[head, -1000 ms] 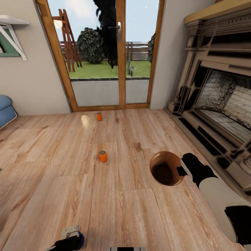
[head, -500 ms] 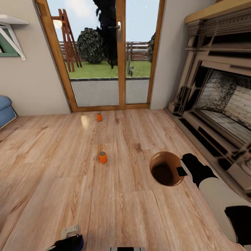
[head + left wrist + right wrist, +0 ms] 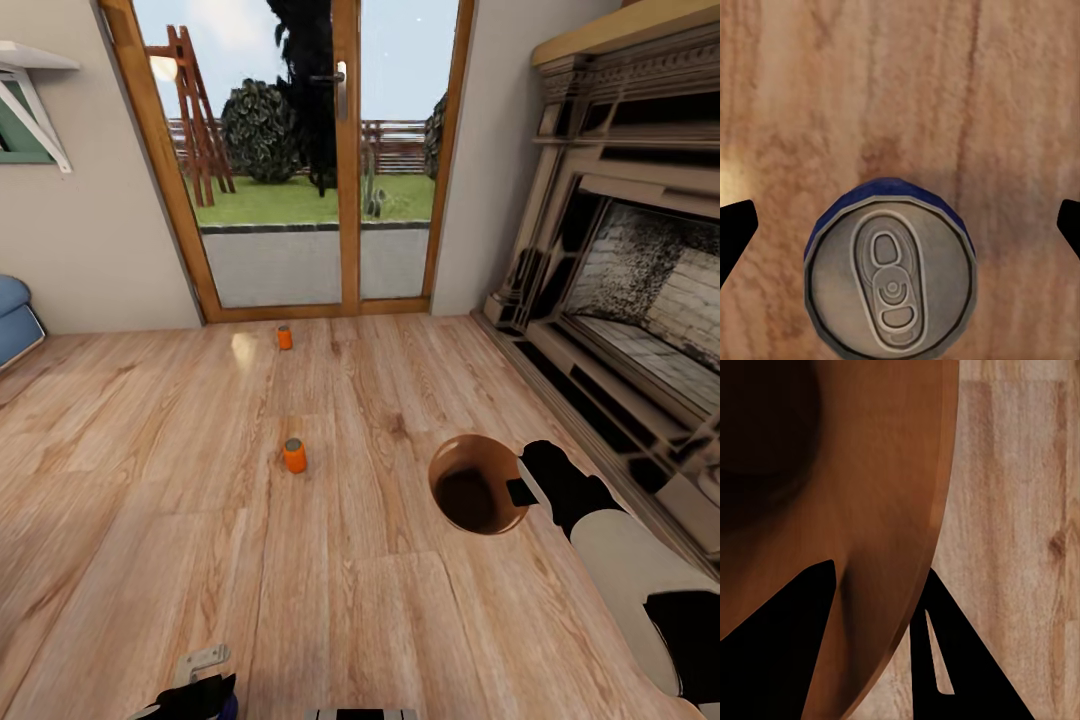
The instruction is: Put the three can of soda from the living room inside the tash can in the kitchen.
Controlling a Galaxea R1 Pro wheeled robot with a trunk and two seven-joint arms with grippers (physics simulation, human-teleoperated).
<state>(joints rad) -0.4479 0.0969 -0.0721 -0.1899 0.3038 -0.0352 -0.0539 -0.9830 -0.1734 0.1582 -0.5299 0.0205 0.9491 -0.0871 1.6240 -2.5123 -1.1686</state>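
The bin (image 3: 478,484) hangs from the right gripper (image 3: 881,607), clamped over its rim; a jolt could tip it. The left gripper (image 3: 900,225) is spread wide around the standing blue can (image 3: 891,271); closing off-centre could topple it. Two orange cans (image 3: 294,456) stand on open floor (image 3: 400,620).

home living room | wood-plank floor (image 3: 150,500) | stone fireplace (image 3: 640,290) | wood-framed glass doors (image 3: 290,160)

The left gripper (image 3: 195,695) is cut off by the head view's lower edge. Between its fingers, the blue can (image 3: 891,271) is cropped at the wrist view's edge. The bin (image 3: 832,510) gripped on the rim by the right gripper (image 3: 874,607) overruns the frame.
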